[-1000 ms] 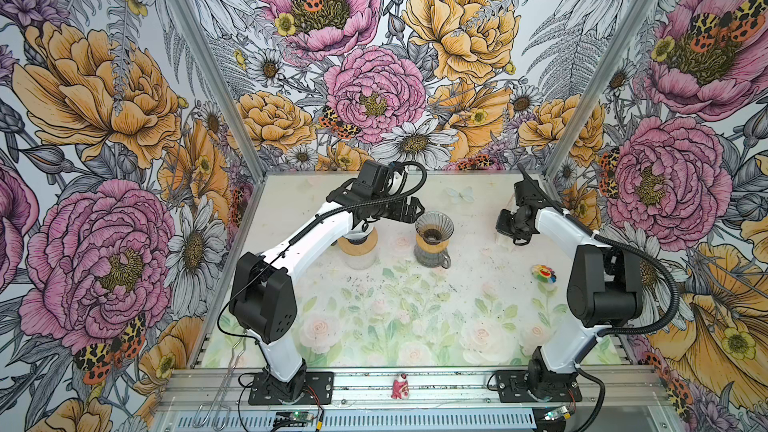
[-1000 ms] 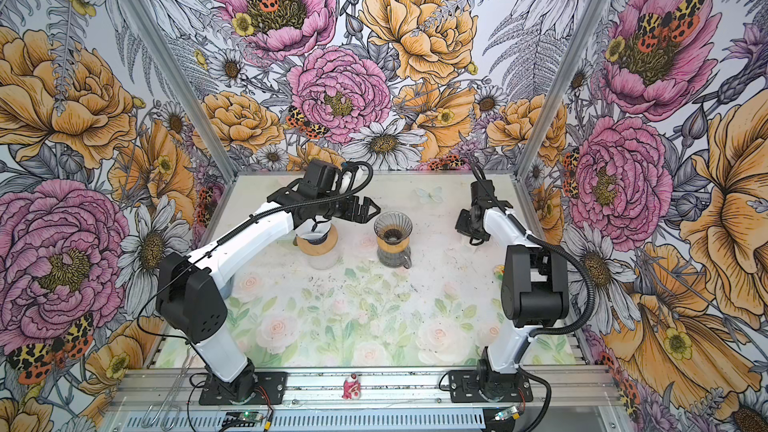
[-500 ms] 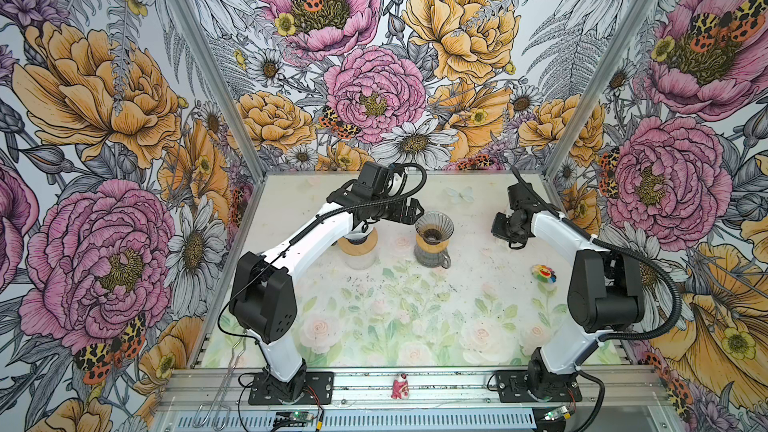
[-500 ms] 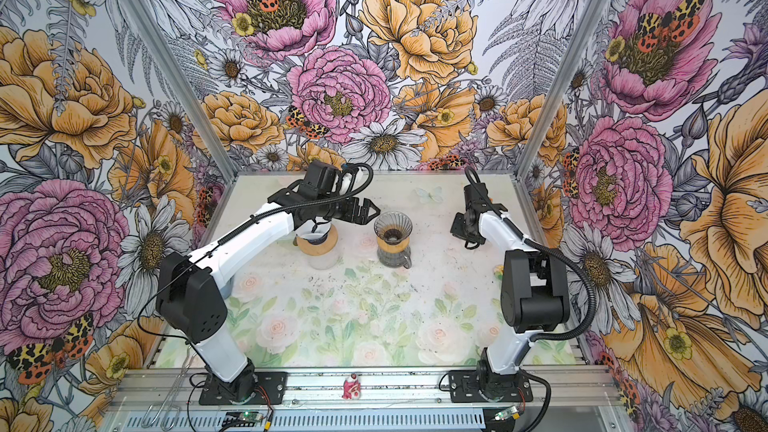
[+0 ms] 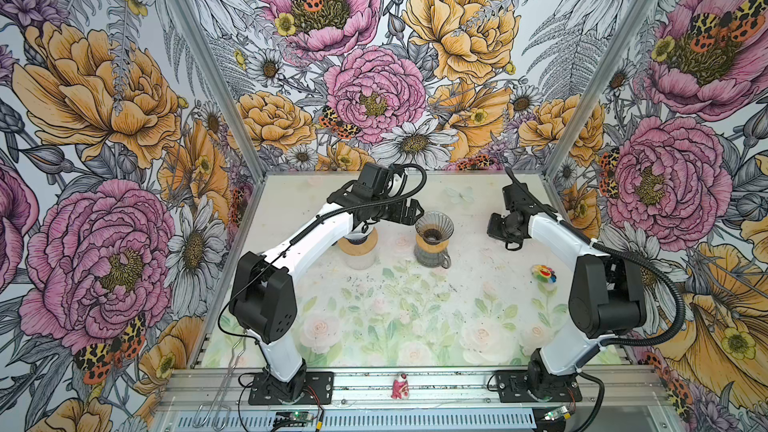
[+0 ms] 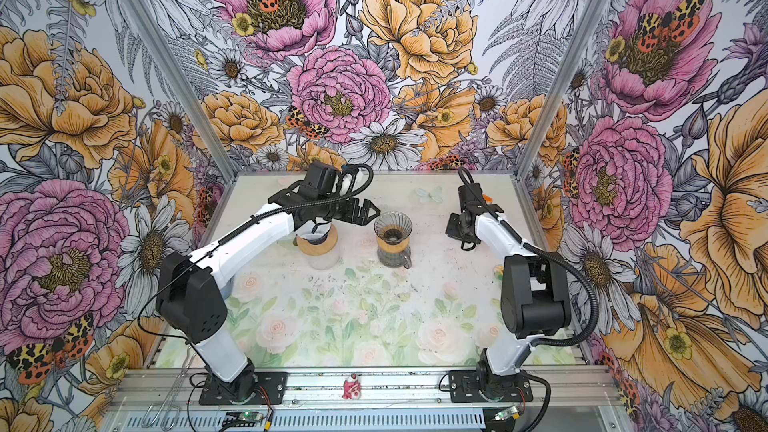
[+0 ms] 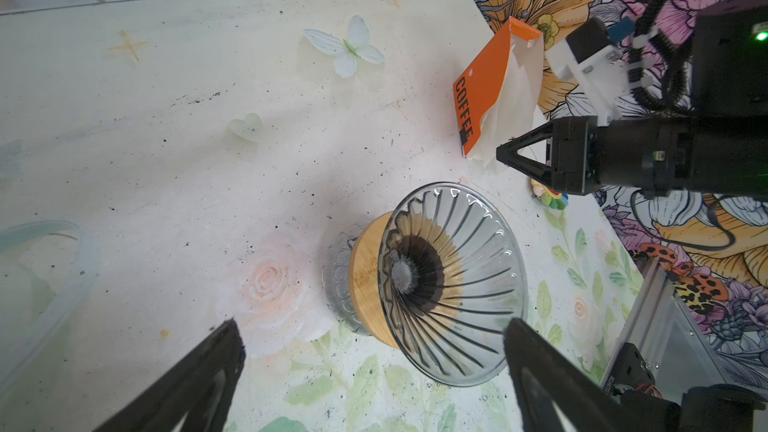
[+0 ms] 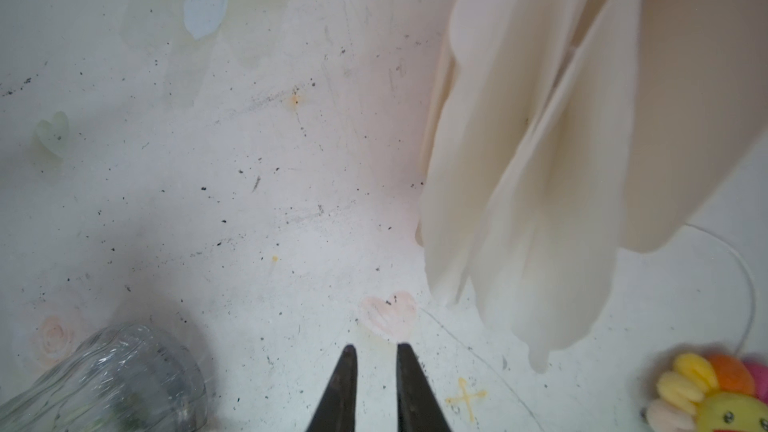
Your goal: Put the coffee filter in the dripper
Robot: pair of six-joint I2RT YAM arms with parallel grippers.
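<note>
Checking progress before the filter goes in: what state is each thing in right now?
dripper: upright on its glass server, no filter inside.
coffee filters: in the orange box, fanning out of its open end.
orange box: open.
left gripper: wide open, empty, by the dripper.
right gripper: jaws a narrow gap apart, nothing between them, close by the filters.

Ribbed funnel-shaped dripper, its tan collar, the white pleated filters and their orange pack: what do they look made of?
Ribbed funnel-shaped dripper: clear glass, possibly hard plastic; see-through, glossy highlights. Tan collar under it: wood-like, matte, faint grain. White pleated filters: thin matte paper, soft folds. Orange pack: printed card, probably; flat, crisp edges.
</note>
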